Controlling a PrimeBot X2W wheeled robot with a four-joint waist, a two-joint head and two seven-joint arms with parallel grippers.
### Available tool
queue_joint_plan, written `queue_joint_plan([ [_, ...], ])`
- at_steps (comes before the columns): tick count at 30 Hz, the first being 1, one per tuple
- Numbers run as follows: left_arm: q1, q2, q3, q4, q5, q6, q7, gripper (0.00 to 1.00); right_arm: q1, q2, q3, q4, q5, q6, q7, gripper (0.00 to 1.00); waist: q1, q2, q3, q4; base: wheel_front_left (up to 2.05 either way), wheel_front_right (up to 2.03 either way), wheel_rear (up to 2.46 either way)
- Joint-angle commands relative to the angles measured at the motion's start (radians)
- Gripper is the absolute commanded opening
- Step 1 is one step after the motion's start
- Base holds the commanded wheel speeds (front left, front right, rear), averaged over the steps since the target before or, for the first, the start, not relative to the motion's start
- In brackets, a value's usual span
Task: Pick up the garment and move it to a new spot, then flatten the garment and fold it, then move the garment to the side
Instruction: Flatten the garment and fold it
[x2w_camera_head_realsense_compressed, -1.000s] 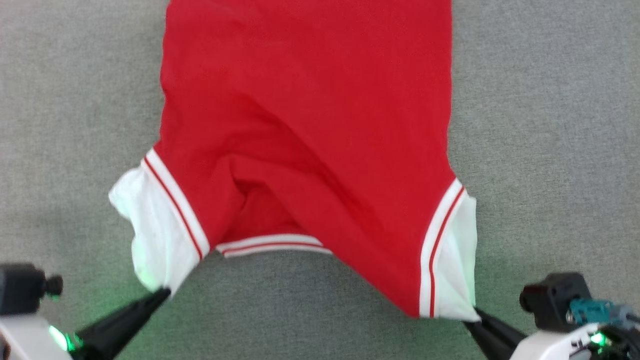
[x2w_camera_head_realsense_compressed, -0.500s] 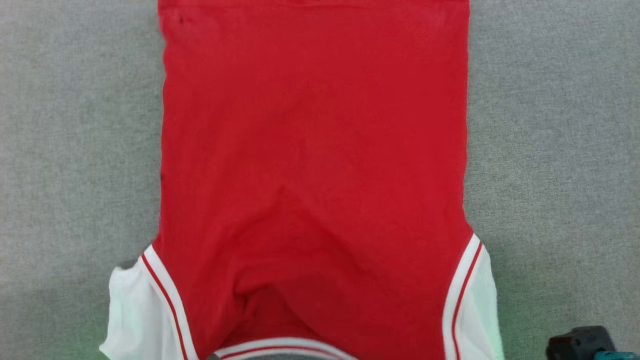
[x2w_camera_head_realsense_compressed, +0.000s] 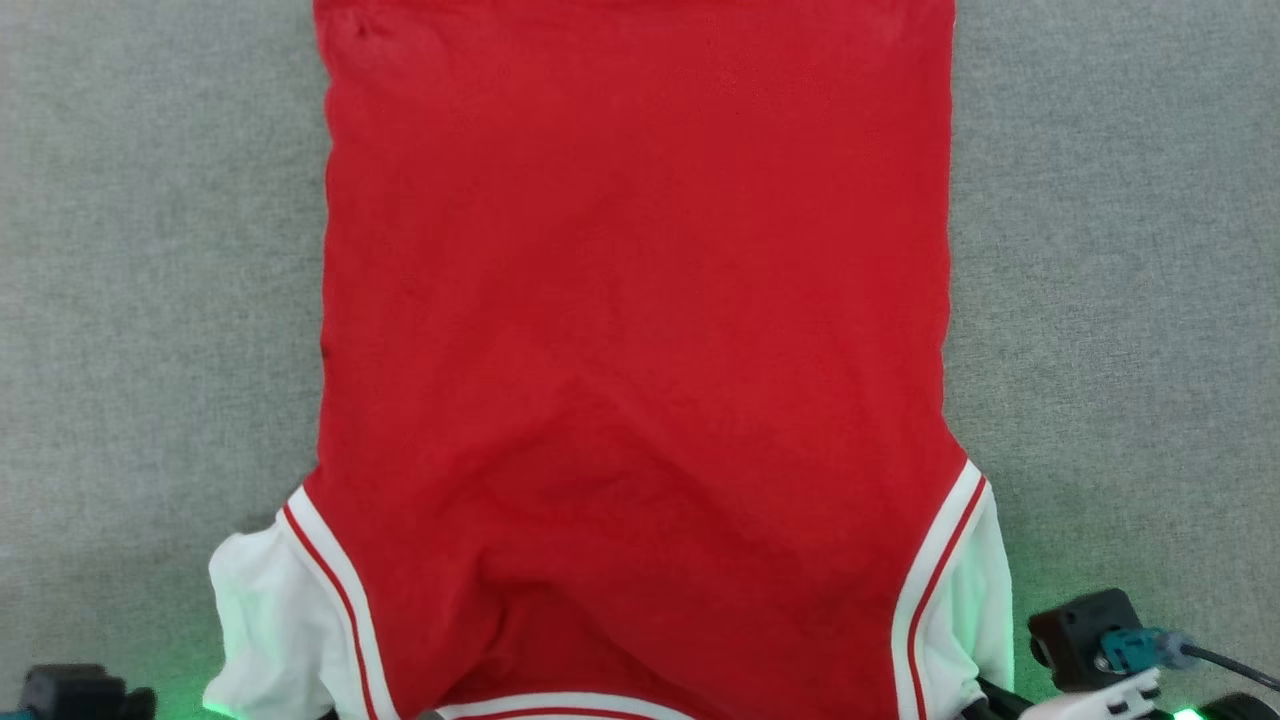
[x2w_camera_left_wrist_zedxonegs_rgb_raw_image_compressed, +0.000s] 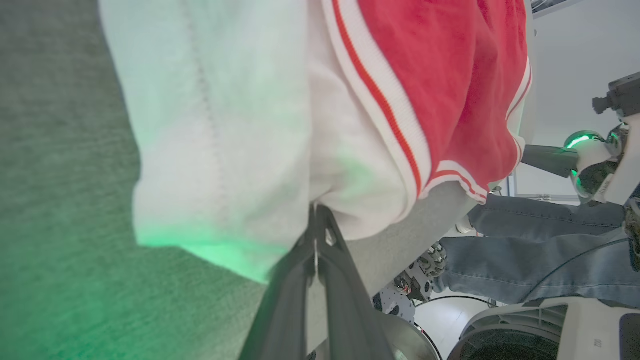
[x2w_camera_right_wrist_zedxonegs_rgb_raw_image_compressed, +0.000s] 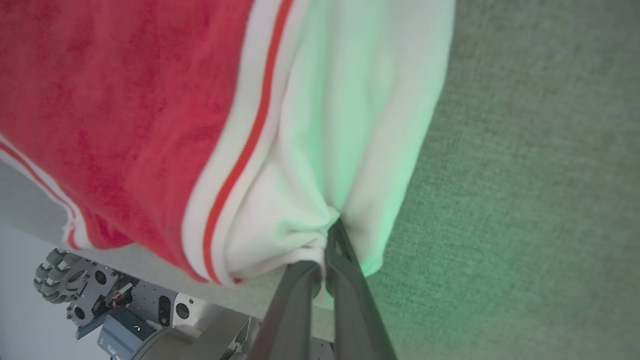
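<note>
The garment (x2w_camera_head_realsense_compressed: 635, 350) lies spread with its plain red side up on the grey tabletop (x2w_camera_head_realsense_compressed: 150, 300). Its body runs to the top of the head view, and its white sleeves and striped neck trim are at the bottom, close to the robot. The left tool (x2w_camera_left_wrist_zedxonegs_rgb_raw_image_compressed: 316, 220) is clenched on the lower edge of the left sleeve (x2w_camera_left_wrist_zedxonegs_rgb_raw_image_compressed: 215, 150), and the right tool (x2w_camera_right_wrist_zedxonegs_rgb_raw_image_compressed: 334, 227) is clenched on the bunched edge of the right sleeve (x2w_camera_right_wrist_zedxonegs_rgb_raw_image_compressed: 350, 125), both sleeves tinted by green light.
</note>
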Motion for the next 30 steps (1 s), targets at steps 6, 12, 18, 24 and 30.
queue_joint_plan([
  [6,-0.097,-0.047,-0.05,0.052,-0.038,0.002,0.011,0.0,-0.081,-0.008,0.063,0.193,-0.031,-0.001,-0.056,0.0,0.0,0.0,0.019,0.0,0.0,0.0,0.0],
  [12,-0.153,-0.081,-0.091,0.11,-0.05,0.007,0.003,0.0,-0.116,-0.014,0.094,0.3,-0.063,-0.002,-0.106,0.06,0.0,0.0,0.02,-0.001,0.0,0.0,0.0],
  [18,-0.17,-0.091,-0.123,0.126,-0.063,0.007,-0.005,0.0,-0.123,-0.027,0.124,0.253,-0.047,-0.001,-0.163,1.0,0.0,0.0,-0.001,-0.011,0.0,0.0,0.0],
  [24,-0.153,-0.084,-0.136,0.098,-0.073,0.004,-0.008,0.0,-0.038,-0.063,0.089,0.029,0.018,-0.002,-0.104,1.0,0.0,0.0,-0.018,-0.023,0.0,0.0,0.0],
  [30,-0.147,-0.085,-0.118,0.075,-0.056,0.002,-0.009,0.0,0.023,-0.055,0.017,-0.294,0.084,-0.001,0.07,1.0,0.0,0.0,-0.01,-0.013,0.0,0.0,0.0],
])
